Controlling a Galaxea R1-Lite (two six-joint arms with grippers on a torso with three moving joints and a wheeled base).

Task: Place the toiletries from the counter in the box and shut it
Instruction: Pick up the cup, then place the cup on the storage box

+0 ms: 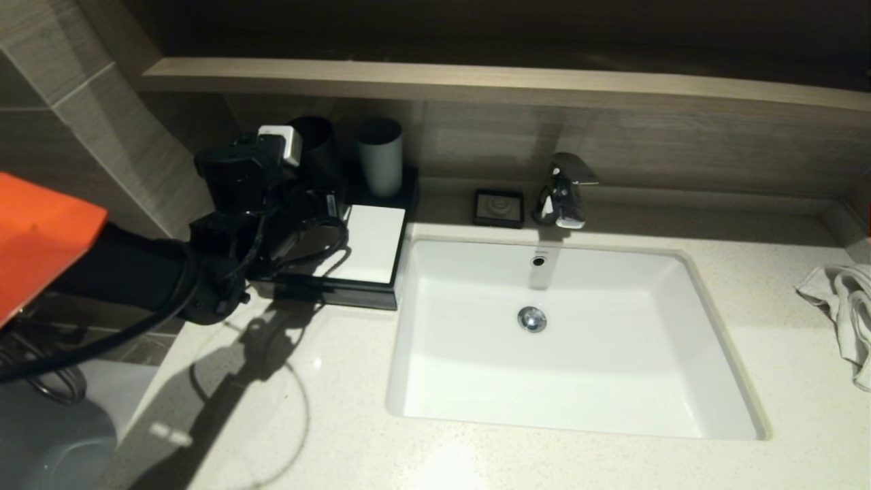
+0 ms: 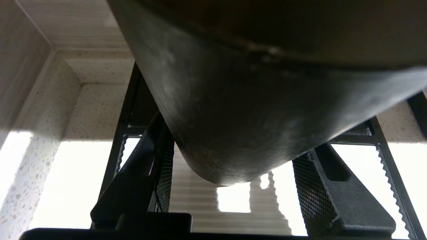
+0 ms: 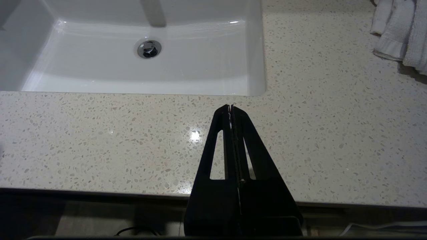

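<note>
Box (image 1: pixel 340 262) on speckled counter (image 1: pixel 326 408) beside sink (image 1: pixel 571 340), left gripper (image 2: pixel 233 186) spread around black cup (image 2: pixel 253 100) — right gripper (image 3: pixel 231 108) closed, empty.

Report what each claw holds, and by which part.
Right claw is shut on nothing, above the counter. Left claw, over the black tray, has a dark rounded object close by; whether it grips that cannot be told.

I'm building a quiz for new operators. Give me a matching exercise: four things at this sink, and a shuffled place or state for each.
1 towel
2 grey cup
3 right gripper
4 faucet

a shut, above the counter near its front edge
b behind the sink
c upright on the black tray
d crumpled at the counter's right end

Pairs: 1-d, 2-c, 3-a, 4-b
</note>
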